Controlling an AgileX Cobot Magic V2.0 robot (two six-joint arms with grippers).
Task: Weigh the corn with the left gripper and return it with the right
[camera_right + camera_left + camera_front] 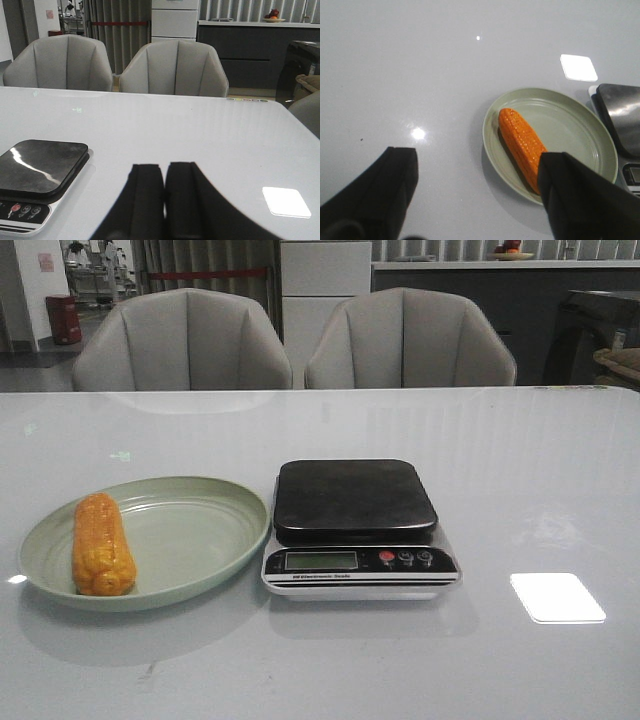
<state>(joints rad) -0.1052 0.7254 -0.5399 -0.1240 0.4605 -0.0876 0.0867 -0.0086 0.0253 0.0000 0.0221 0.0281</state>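
Note:
The orange-yellow corn (102,545) lies on the left part of a pale green plate (190,530). A digital scale (355,502) with a bare dark platform stands right of the plate. In the left wrist view the corn (520,140) and plate (570,125) lie ahead of my left gripper (477,157), which is open and empty above the table, apart from the plate. One finger (580,195) hides the corn's near end. My right gripper (164,172) is shut and empty, right of the scale (42,165). Neither gripper shows in the front view.
Two grey chairs (185,340) (410,335) stand behind the table's far edge. A bright light patch (557,597) lies on the white table to the right of the scale.

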